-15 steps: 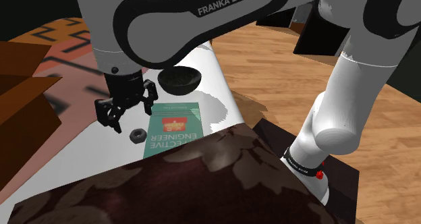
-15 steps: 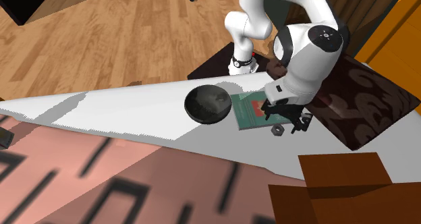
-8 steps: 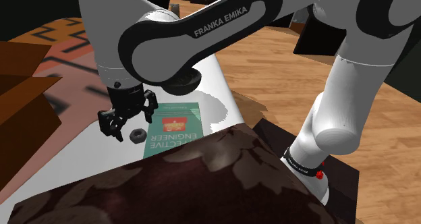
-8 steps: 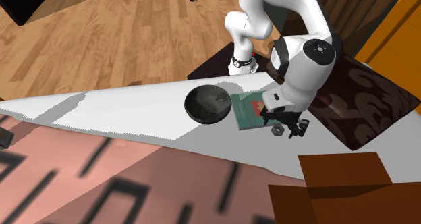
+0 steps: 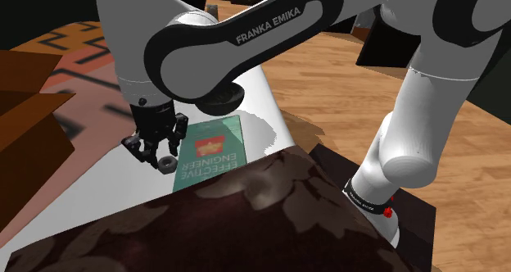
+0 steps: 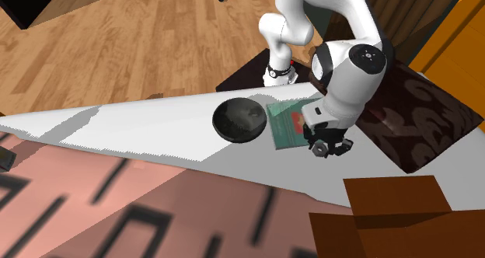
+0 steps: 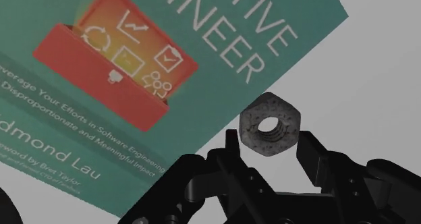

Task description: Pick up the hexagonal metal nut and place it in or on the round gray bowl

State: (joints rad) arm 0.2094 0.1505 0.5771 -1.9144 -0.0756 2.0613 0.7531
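On the white worktop (image 5: 266,106), just off the teal book's (image 5: 209,151) edge on the shoulder view's left, lies the hexagonal nut (image 5: 166,160), dark grey and speckled, flat with its hole facing up. The black gripper (image 5: 156,150) reaches down over it from the white arm. In the wrist view the nut (image 7: 270,127) sits between the two fingers (image 7: 314,158), which stand open on either side of it while it rests on the worktop. The book (image 7: 155,74) lies flat beside it, its cover bearing a red drawer picture and white lettering.

From the second exterior view the gripper (image 6: 325,145) stands at the near corner of the book (image 6: 286,124), with the nut (image 6: 319,148) under it. The round dark grey bowl (image 6: 239,120) sits upright on the worktop (image 6: 155,128) just to the left of the book in that view, apart from the nut. In the shoulder view the bowl (image 5: 221,101) is beyond the book, partly hidden by the arm. A brown box (image 5: 24,139) stands at the shoulder view's left, and a dark maroon leaf-patterned surface (image 5: 246,221) covers the near foreground.
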